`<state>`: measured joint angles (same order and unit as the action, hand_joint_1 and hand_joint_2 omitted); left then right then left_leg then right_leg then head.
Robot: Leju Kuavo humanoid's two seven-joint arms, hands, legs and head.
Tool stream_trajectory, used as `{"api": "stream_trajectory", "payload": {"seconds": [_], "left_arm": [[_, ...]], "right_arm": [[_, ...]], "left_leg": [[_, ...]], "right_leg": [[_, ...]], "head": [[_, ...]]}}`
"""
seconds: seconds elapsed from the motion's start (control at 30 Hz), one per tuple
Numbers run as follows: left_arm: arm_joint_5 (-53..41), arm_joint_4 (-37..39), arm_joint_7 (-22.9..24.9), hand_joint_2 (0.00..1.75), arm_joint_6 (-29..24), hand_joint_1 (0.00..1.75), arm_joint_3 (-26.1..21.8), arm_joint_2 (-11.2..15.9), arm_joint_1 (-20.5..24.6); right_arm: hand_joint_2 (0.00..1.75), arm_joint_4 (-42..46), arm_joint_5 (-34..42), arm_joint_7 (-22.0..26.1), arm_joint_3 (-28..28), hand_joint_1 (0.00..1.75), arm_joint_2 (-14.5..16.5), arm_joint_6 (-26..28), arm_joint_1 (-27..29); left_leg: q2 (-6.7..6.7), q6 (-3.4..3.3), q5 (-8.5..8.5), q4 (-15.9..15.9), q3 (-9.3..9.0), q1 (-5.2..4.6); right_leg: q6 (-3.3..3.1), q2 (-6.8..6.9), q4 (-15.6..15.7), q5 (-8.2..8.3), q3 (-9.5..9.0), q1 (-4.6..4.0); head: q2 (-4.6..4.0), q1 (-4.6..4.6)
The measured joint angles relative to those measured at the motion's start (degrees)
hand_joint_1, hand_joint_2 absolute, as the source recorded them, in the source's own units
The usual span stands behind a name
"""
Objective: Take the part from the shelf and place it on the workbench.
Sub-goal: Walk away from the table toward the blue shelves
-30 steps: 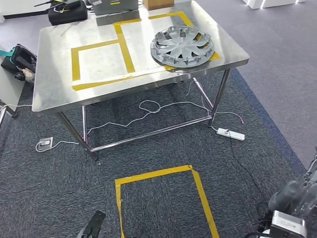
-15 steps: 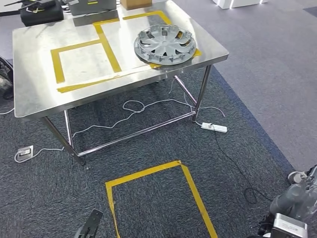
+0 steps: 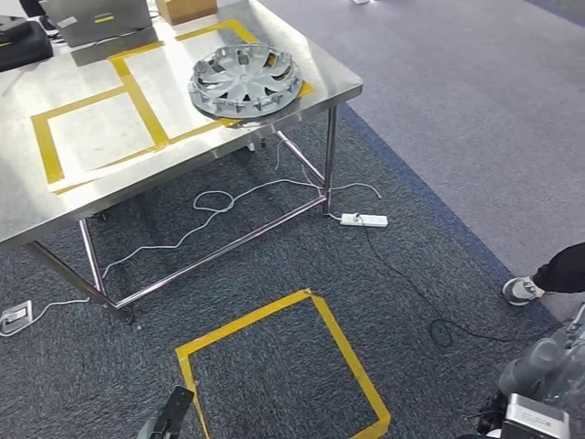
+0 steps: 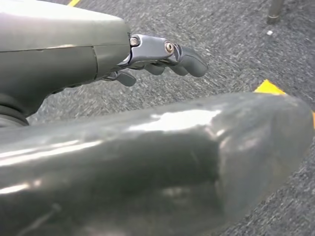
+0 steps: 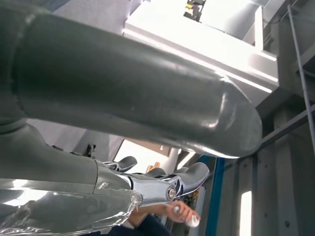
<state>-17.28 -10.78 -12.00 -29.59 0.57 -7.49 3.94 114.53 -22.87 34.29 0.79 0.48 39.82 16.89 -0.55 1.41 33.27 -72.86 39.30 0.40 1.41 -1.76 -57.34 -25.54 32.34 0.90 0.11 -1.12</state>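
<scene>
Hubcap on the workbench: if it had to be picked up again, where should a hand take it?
Probably at the hubcap's rim nearest the workbench front edge, coming from the front: it lies flat, and that rim sits just inside the edge.

Looks like a workshop or test lab to me: steel bench point(image 3: 331, 91), yellow floor tape point(image 3: 276, 315), loose cables point(image 3: 407, 283) on carpet.

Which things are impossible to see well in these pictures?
- Person, head view: cut off by the right edge; a shoe and trouser leg show.
- Dark case, head view: cut by the top left corner.
- Right hand, right wrist view: the thick thumb hides most of the fingers.
- Held item, right wrist view: too small.
</scene>
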Motion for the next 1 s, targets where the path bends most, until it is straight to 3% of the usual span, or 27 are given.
{"api": "stream_trajectory", "payload": {"seconds": [0.03, 0.07, 0.13, 0.2, 0.27, 0.33, 0.37, 0.43, 0.5, 0.53, 0.57, 0.63, 0.7, 0.8, 0.87, 0.93, 1.0], "left_arm": [[-0.11, 0.00, 0.07, 0.00, -0.11, 0.00, 0.00, -0.02, 0.00], [-0.15, -0.01, 0.11, 0.00, -0.17, 0.00, 0.00, -0.04, 0.02], [-0.19, -0.01, 0.18, 0.00, -0.32, 0.00, 0.00, -0.11, 0.06], [-0.03, 0.00, 0.36, 0.00, -0.66, 0.00, 0.00, -0.25, 0.12], [0.16, -0.01, 0.72, 0.00, -1.22, 0.00, 0.00, -0.47, 0.18], [0.28, -0.02, 1.10, 0.00, -1.56, 0.00, -0.01, -0.68, 0.27], [0.39, -0.02, 1.28, 0.00, -1.55, 0.00, -0.02, -0.77, 0.29], [0.68, -0.01, 2.07, 0.00, -1.24, 0.00, -0.10, -0.85, 0.18], [0.91, 0.00, 3.29, 0.00, -0.55, 0.00, -0.24, -0.84, 0.04], [0.93, 0.00, 3.77, 0.00, -0.19, 0.00, -0.31, -0.84, 0.02], [0.86, 0.00, 4.14, 0.00, 0.08, 0.00, -0.36, -0.85, 0.03], [0.72, 0.00, 4.74, 0.00, 0.41, 0.00, -0.50, -0.87, 0.05], [0.61, 0.00, 5.18, 0.00, 0.43, 0.00, -0.71, -0.86, -0.02], [0.29, 0.00, 5.33, 0.00, 0.08, 0.00, -0.85, -0.84, -0.05], [0.03, 0.00, 5.32, 0.00, -0.15, 0.00, -0.85, -0.84, -0.04], [-0.05, 0.00, 5.34, 0.00, -0.29, 0.00, -0.85, -0.84, -0.19], [-0.05, 0.00, 5.49, 0.00, -0.43, 0.00, -0.86, -0.84, -0.41]], "right_arm": [[0.00, 0.00, -0.01, -0.06, 0.04, 0.00, 0.00, 0.00, -0.01], [0.00, 0.01, -0.01, -0.08, 0.07, 0.00, 0.00, 0.00, -0.04], [0.00, 0.02, -0.02, -0.11, 0.11, 0.00, 0.00, 0.00, -0.18], [0.00, 0.03, -0.05, -0.16, 0.18, 0.00, -0.01, 0.01, -0.32], [0.00, 0.05, -0.09, -0.21, 0.23, 0.00, -0.01, 0.02, -0.27], [0.00, 0.08, -0.11, -0.23, 0.28, 0.00, -0.05, 0.05, -0.25], [0.00, 0.08, -0.12, -0.25, 0.32, 0.00, -0.09, 0.08, -0.37], [0.00, 0.08, -0.14, -0.35, 0.38, 0.00, -0.15, 0.09, -0.63], [0.00, 0.04, -0.19, -0.55, 0.45, 0.00, -0.18, 0.00, -0.68], [0.00, 0.02, -0.22, -0.63, 0.49, 0.00, -0.21, -0.05, -0.68], [0.00, 0.01, -0.26, -0.69, 0.52, 0.00, -0.24, -0.08, -0.70], [0.00, -0.01, -0.32, -0.90, 0.58, 0.00, -0.29, -0.09, -0.87], [0.00, -0.04, -0.27, -1.22, 0.65, 0.00, -0.31, -0.11, -1.10], [0.00, -0.28, 0.26, -1.97, 0.69, 0.00, -0.31, -0.46, -0.95], [0.00, -0.51, 0.64, -2.41, 0.70, 0.00, -0.31, -0.79, -0.99], [0.00, -0.80, 0.86, -2.62, 0.75, 0.00, -0.31, -1.02, -1.10], [0.00, -1.24, 1.23, -3.11, 0.80, 0.00, -0.31, -1.37, -1.11]], "left_leg": [[0.11, -0.08, -1.04, 0.67, -0.39, 0.02], [0.37, -0.17, -2.92, 3.41, -1.80, 0.08], [2.45, -0.28, -6.33, 11.04, -5.62, 0.44], [4.30, -0.43, -7.15, 15.17, -7.49, 0.65], [3.86, -0.99, -7.05, 15.59, -7.48, 0.53], [2.77, -1.79, -7.29, 15.82, -7.48, 0.52], [2.13, -2.14, -7.37, 15.93, -7.48, 0.53], [0.85, -2.58, -7.36, 15.94, -7.44, 0.26], [-0.53, -2.73, -7.33, 15.92, -7.41, -0.01], [-1.11, -2.74, -7.33, 15.91, -7.43, -0.09], [-1.64, -2.73, -7.32, 15.91, -7.47, -0.15], [-2.48, -2.56, -7.21, 15.83, -7.62, -0.34], [-3.22, -2.08, -7.15, 15.72, -7.69, -0.64], [-4.00, -1.22, -7.11, 15.65, -7.65, -0.64], [-2.37, -0.55, -5.29, 13.35, -6.66, -0.47], [-0.37, -0.10, -1.55, 6.65, -3.55, -0.37], [0.03, 0.01, 0.62, 0.38, -0.49, -0.35]], "right_leg": [[0.08, -0.63, -0.01, 0.09, 0.06, 0.01], [0.19, -1.27, -0.03, 0.16, 0.06, 0.04], [0.60, -2.50, -0.22, 0.25, 0.23, 0.04], [1.30, -3.54, -0.40, 0.45, 0.80, 0.03], [2.09, -4.43, -0.16, 0.84, 1.37, 0.23], [2.64, -3.09, -1.27, 0.11, 2.25, 0.24], [2.81, -1.80, -3.45, -1.16, 3.36, 0.14], [3.00, 0.55, -10.88, -4.89, 6.65, 0.01], [3.06, 1.21, -16.56, -6.84, 9.05, 0.01], [3.00, 1.33, -16.45, -6.30, 8.77, 0.00], [2.85, 1.52, -14.06, -4.85, 7.31, -0.03], [2.42, 3.12, -6.05, -1.71, 2.74, -0.33], [1.82, 4.44, -1.15, -0.50, -0.02, -0.70], [0.89, 3.47, -0.50, -0.16, 0.03, -0.78], [0.22, 2.56, -0.24, 0.29, 0.23, -0.48], [-0.21, 1.64, -0.15, 0.58, 0.52, -0.28], [-0.34, 0.59, -0.17, 0.73, 0.77, -0.25]], "head": [[0.00, -0.01], [0.00, -0.01], [0.00, -0.01], [0.01, -0.02], [0.01, -0.02], [0.00, -0.27], [0.00, -0.49], [0.00, -0.91], [0.00, -0.92], [0.00, -0.92], [0.00, -0.92], [0.00, -0.96], [0.00, -0.92], [0.00, -0.91], [0.00, -0.81], [0.00, -0.72], [0.00, -0.73]]}}
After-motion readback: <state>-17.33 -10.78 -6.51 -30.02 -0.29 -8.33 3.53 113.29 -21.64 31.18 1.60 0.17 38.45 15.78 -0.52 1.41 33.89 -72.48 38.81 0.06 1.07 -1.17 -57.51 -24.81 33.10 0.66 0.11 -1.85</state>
